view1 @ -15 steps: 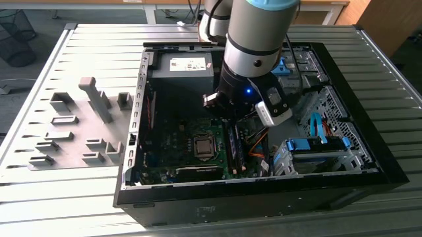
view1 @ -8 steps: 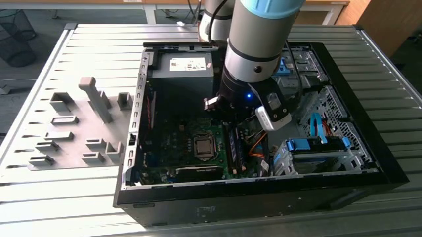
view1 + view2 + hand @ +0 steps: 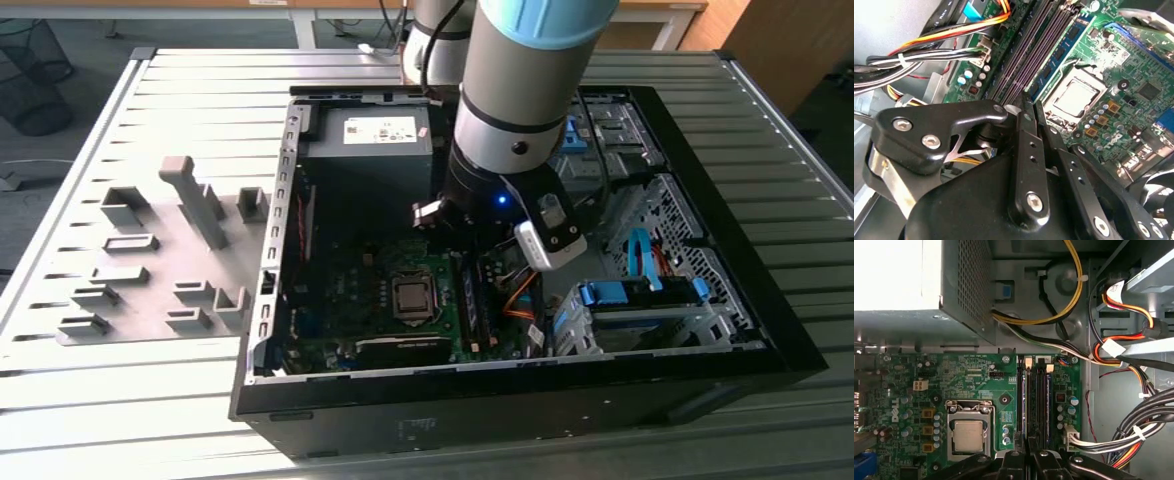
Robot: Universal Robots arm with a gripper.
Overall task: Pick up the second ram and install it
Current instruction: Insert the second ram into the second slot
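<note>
Right now our gripper [image 3: 1030, 107] sits over the mobo's RAM slots [image 3: 1035, 400] inside the PC case [image 3: 747, 330], fingers pinched nearly together on the second ram [image 3: 1026, 102], seen edge-on, prob. lined up w/ a slot for seating.

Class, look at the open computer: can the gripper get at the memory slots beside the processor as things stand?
Probably yes. The gripper hangs just above the memory slots inside the open case. The cable bundles lie off to one side, and nothing stands between.
</note>
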